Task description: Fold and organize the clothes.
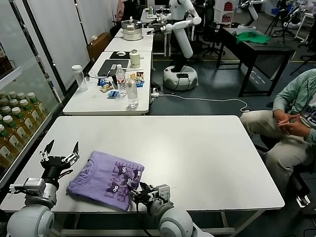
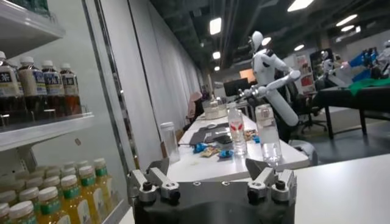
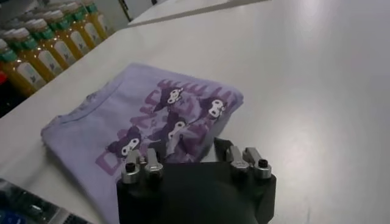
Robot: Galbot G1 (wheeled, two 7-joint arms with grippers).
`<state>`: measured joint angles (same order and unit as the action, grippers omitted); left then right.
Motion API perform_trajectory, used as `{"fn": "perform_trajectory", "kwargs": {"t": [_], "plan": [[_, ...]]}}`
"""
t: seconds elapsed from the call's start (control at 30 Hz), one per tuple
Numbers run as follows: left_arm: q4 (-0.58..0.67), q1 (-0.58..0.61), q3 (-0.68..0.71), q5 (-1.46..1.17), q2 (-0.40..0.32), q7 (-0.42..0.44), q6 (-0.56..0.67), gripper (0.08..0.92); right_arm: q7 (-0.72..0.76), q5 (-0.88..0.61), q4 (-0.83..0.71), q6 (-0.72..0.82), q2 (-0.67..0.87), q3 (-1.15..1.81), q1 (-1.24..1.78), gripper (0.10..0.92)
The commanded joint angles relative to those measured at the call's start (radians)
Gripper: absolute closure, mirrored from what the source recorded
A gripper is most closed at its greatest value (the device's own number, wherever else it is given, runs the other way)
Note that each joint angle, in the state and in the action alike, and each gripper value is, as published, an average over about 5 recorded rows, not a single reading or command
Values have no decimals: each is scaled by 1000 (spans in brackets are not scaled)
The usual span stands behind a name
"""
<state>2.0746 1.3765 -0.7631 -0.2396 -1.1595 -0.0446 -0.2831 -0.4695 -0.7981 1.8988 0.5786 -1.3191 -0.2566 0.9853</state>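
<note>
The lavender T-shirt (image 1: pixel 106 180) lies folded in a compact rectangle near the table's front left, with its dark-and-white printed figures facing up. It also shows in the right wrist view (image 3: pixel 122 122). My left gripper (image 1: pixel 62 145) is open and empty, raised just left of the shirt; in the left wrist view (image 2: pixel 207 170) it points out over the table. My right gripper (image 1: pixel 139 191) is open at the shirt's front right corner; in the right wrist view (image 3: pixel 187 149) one finger is over the fabric and the other over bare table.
The white table (image 1: pixel 207 158) stretches to the right of the shirt. Shelves of drink bottles (image 1: pixel 15 123) stand close on the left. A second table behind holds water bottles (image 1: pixel 132 91) and a laptop (image 1: pixel 113 66). A seated person (image 1: pixel 291 123) is at the right.
</note>
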Motion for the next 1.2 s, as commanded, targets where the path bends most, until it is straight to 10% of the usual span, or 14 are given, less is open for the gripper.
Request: {"fn": "perform_trajectory", "kwargs": {"t": [0.03, 0.5, 0.93, 1.2], "plan": [[-14, 1, -1, 27, 4, 0, 14, 177, -59, -57, -55, -3, -42, -30, -22, 534], [-35, 6, -4, 27, 6, -1, 39, 177, 106, 83, 84, -3, 113, 157, -77, 906], [-77, -8, 26, 46, -13, 5, 75, 177, 341, 143, 54, 3, 307, 428, 35, 912], [-95, 1, 19, 62, -10, 17, 120, 177, 295, 151, 149, 1, 291, 509, 113, 770]]}}
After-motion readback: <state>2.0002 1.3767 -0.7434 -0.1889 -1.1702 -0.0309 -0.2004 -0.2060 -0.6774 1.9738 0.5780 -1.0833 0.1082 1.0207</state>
